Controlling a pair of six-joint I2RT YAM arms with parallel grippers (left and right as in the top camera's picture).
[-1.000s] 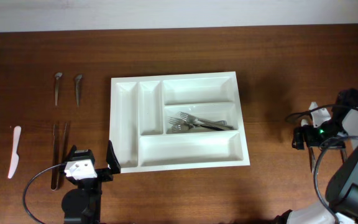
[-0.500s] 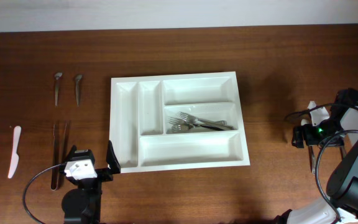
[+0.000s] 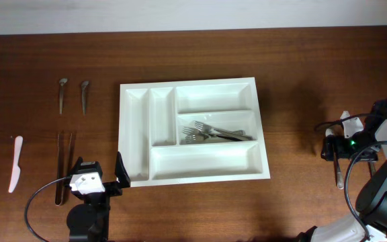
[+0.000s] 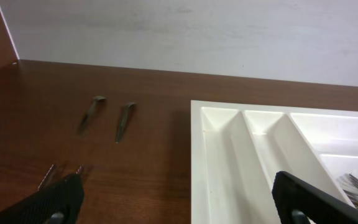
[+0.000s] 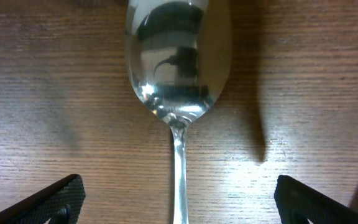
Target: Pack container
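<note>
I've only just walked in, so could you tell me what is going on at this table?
Cutlery is being packed into a white container. Some forks already lie in its middle crosswise compartment. The right gripper hovers open over a spoon lying on the table, not yet gripped. The left gripper sits open by the container's near-left corner.

Robotics lab bench, laid out like a dining table: a dark wood-grain table (image 3: 301, 60) stands against a plain pale wall (image 4: 229, 37). At its near edge, a left robot arm (image 3: 89, 202) and a right robot arm (image 3: 381, 188) trail black cables (image 3: 46, 186), and a green light (image 3: 346, 142) glows on the right one. Metal utensils (image 3: 62, 96) lie in neat rows on the left, beside a white cutlery tray (image 3: 207, 88).
</note>
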